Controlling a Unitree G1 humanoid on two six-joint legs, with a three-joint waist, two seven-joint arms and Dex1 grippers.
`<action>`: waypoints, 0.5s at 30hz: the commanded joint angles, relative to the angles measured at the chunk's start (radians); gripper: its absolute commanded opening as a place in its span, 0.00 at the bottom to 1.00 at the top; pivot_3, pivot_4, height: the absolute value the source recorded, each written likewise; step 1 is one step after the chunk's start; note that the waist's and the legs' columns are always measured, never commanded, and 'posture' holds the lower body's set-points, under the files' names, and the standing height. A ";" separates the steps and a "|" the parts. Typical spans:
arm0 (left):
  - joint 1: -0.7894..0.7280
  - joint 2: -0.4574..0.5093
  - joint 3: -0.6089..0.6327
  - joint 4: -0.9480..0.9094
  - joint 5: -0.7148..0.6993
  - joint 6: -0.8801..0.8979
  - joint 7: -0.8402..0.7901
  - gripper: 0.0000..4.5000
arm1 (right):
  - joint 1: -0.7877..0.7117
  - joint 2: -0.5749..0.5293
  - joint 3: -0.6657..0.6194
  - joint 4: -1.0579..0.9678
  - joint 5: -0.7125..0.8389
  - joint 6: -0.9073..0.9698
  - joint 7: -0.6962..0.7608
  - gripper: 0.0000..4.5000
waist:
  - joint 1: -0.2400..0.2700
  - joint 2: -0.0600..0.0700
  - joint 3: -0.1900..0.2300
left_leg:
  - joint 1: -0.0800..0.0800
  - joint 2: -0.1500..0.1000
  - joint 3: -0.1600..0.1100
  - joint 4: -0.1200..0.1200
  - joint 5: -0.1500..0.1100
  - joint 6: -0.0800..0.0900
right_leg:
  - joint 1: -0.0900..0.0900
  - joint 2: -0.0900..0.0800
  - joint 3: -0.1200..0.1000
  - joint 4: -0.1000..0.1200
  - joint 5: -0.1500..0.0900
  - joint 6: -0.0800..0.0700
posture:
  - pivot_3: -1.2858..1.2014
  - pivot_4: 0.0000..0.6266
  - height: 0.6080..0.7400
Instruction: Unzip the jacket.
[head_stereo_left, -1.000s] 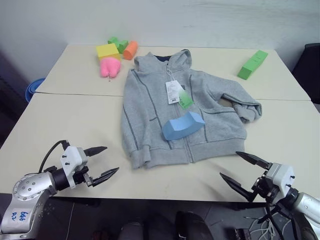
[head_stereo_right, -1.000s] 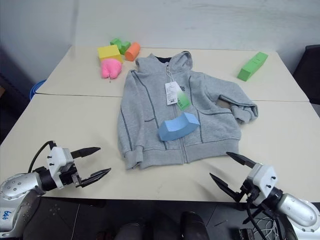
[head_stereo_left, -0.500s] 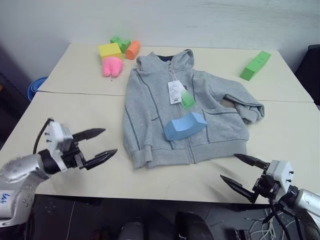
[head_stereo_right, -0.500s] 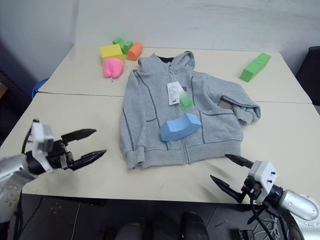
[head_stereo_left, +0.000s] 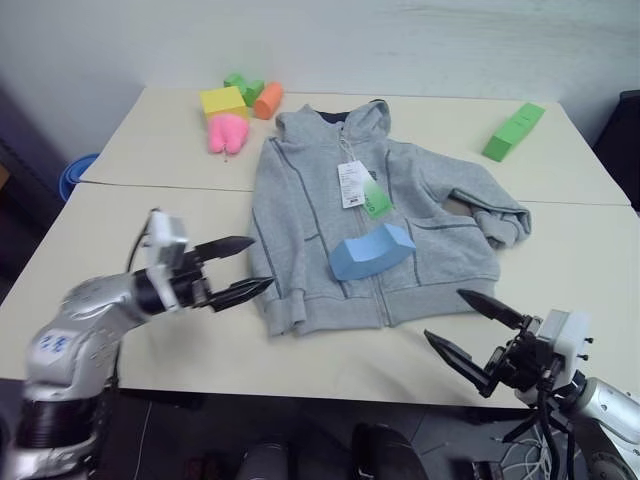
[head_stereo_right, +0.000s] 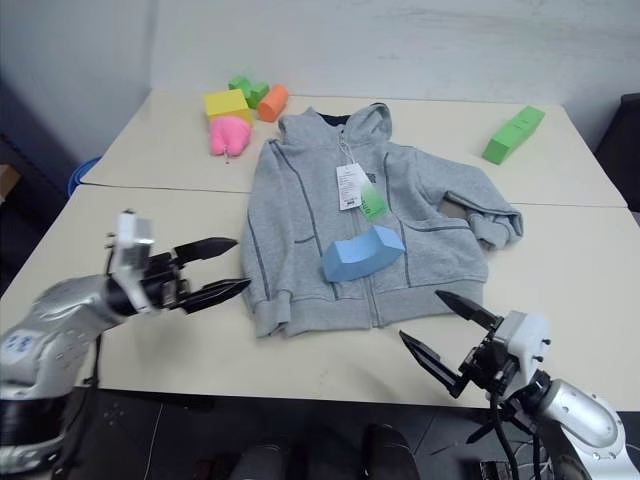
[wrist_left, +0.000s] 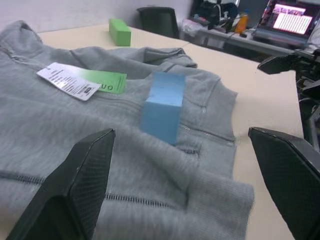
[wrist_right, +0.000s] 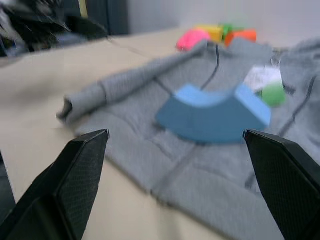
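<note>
— While the zip is closed all the way down, we judge we are at the approach step: in the left eye view our left gripper (head_stereo_left: 243, 268) hangs with its fingers spread and empty, its tips just beside the near left edge of the jacket (head_stereo_left: 300, 220). The jacket lies flat on the table (head_stereo_left: 150, 210), ahead of and between both grippers.

— And our right gripper (head_stereo_left: 470, 330)?

— Spread wide too, holding nothing, near the table's front edge with the jacket's hem ahead of it. We think the next move calls for the left gripper to take hold of the blue block on the jacket and the other to stay near the table's front edge; we cannot make the zip pull out.

— What does the right eye view add?

— A blue block (head_stereo_right: 362, 253) sits on the zip line, between the two grippers, and may need shifting first. Past it the hang tag (head_stereo_right: 355, 189) lies on the chest.

— The left wrist view?

— Soft light-grey fleece with a darker seam, the ribbed cuff closest to the open fingers, block and tag beyond.

— The right wrist view?

— The hem and a folded sleeve in front of the parted fingers, the block behind.
</note>
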 joint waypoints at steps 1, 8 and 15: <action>-0.147 -0.099 -0.155 0.132 0.118 -0.058 -0.014 1.00 | 0.038 0.041 -0.016 -0.065 -0.055 -0.106 -0.011 1.00 | 0.005 -0.001 0.000 | 0.000 -0.001 0.000 0.000 0.000 0.000 | 0.000 0.001 0.000 0.000 0.000 0.000 | 0.52 0.24 1.00; -0.438 -0.355 -0.305 0.559 0.373 -0.258 0.074 1.00 | 0.156 0.113 -0.027 -0.072 -0.081 -0.200 -0.021 1.00 | 0.003 -0.002 0.000 | -0.002 -0.001 0.006 0.000 0.000 0.003 | 0.000 0.008 -0.001 -0.006 0.004 0.008 | 0.52 0.24 1.00; -0.499 -0.424 -0.366 0.770 0.504 -0.366 0.045 1.00 | 0.240 0.157 -0.008 -0.089 -0.099 -0.252 -0.034 1.00 | -0.010 -0.002 0.000 | -0.001 0.003 0.007 0.000 0.001 0.001 | -0.001 0.012 0.000 -0.007 0.004 0.007 | 0.52 0.24 1.00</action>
